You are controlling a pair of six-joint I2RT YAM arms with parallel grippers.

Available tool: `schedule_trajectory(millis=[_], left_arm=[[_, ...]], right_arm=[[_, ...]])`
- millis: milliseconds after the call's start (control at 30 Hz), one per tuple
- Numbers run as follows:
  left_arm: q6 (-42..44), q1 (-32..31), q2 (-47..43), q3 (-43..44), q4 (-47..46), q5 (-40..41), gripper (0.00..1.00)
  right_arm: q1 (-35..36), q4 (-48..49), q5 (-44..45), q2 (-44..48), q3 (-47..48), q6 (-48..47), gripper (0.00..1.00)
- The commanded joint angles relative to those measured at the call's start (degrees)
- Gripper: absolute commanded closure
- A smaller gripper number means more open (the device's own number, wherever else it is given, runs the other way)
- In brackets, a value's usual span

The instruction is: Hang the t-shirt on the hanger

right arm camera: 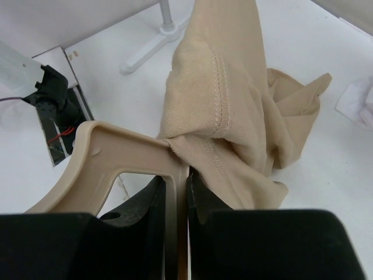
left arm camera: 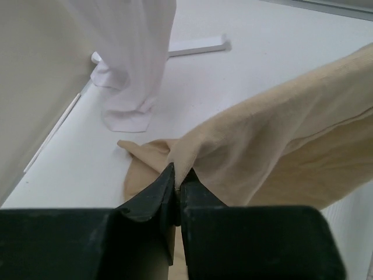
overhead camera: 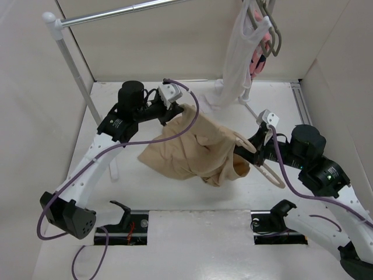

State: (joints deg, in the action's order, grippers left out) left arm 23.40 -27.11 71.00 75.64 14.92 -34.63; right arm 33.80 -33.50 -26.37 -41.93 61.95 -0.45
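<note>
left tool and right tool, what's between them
The tan t-shirt spans the whole gap, seen in the top view: the left tool pinches one edge, and the right tool clamps the beige hanger where it meets the fabric.

Matt cloth t-shirt (overhead camera: 192, 147), smooth plastic hanger (right arm camera: 96, 153)

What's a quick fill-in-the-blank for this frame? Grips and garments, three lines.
1. The left gripper is ____ on an edge of the tan t-shirt.
2. The right gripper clamps the beige hanger; the thicker hanger carrying the white sleeveless top is ____.
3. The small garment hanging beside that top is ____.
Missing words: shut; grey; pink.
</note>
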Motion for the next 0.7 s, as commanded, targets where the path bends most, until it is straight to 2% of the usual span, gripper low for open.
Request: schedule_trajectory(millis=[0,67,167,333,533,667], left_arm=[[-4.76,1.09,-1.57,-1.01,-4.46,-8.09,1.00],[-4.77,2.41,-1.57,-1.02,-4.46,-4.60,1.00],[-3.89,8.29,-1.04,-2.24,-4.46,-3.51,1.00],[-0.02,16.29,3.62,-2.25,0.99,3.07,1.00],[4.29,16.92,-0.67,-7.68,-1.98,3.52,1.00],[9.37,16.92,-1.91,-9.01,0.26,4.41,1.00]], right_arm=[[-0.05,4.76,-1.93,0.10,0.36,-0.34,1.00],[-0.05,4.15,-1.41,0.10,0.36,-0.34,1.00],[-0.05,2.38,-0.79,0.71,0.36,-0.34,1.00],[-0.05,0.37,-0.79,2.29,0.98,-0.34,1.00],[-0.05,0.98,-1.40,1.68,2.99,-0.34,1.00],[-0.05,1.50,-3.24,0.01,4.32,-0.87,1.00]])
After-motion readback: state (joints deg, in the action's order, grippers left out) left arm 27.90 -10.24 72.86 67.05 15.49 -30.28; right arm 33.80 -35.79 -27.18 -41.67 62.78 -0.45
